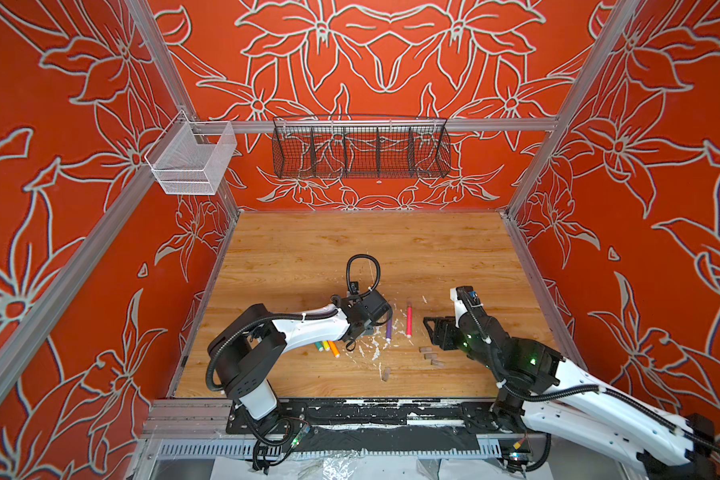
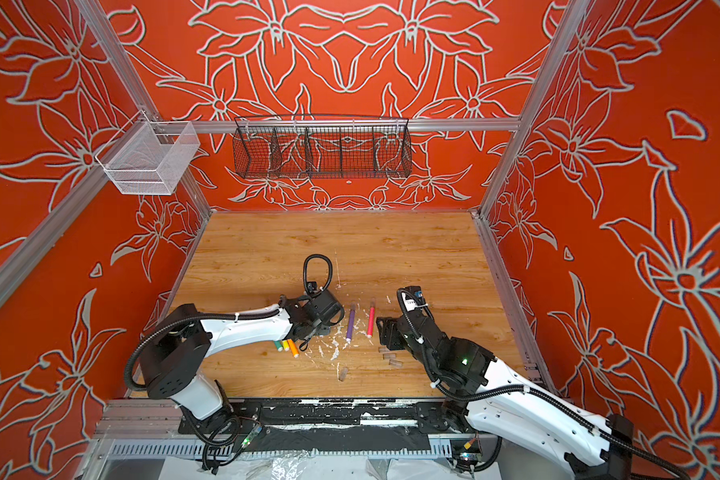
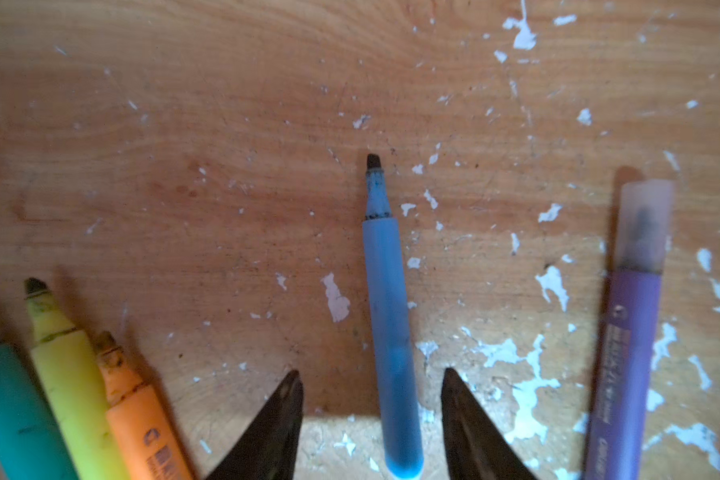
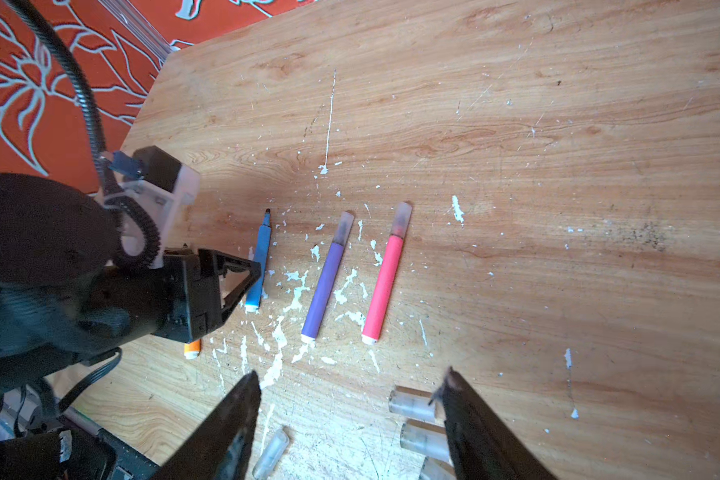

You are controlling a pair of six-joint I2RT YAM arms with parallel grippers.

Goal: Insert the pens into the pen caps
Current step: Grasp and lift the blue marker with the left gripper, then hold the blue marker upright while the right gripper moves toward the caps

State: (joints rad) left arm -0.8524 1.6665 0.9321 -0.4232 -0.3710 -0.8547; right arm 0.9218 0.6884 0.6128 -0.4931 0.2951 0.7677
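Observation:
An uncapped blue pen lies on the table between the fingers of my open left gripper, with a gap on each side. Green, yellow and orange pens lie uncapped beside it. The purple pen and pink pen each wear a cap. My right gripper hovers open and empty over loose pen caps: three lie by one finger, partly hidden, and another lies apart. In a top view the loose caps sit just in front of that gripper.
White paint flecks cover the wooden table around the pens. A black wire basket and a white mesh basket hang on the back rails, well above the table. A black base plate runs along the front edge.

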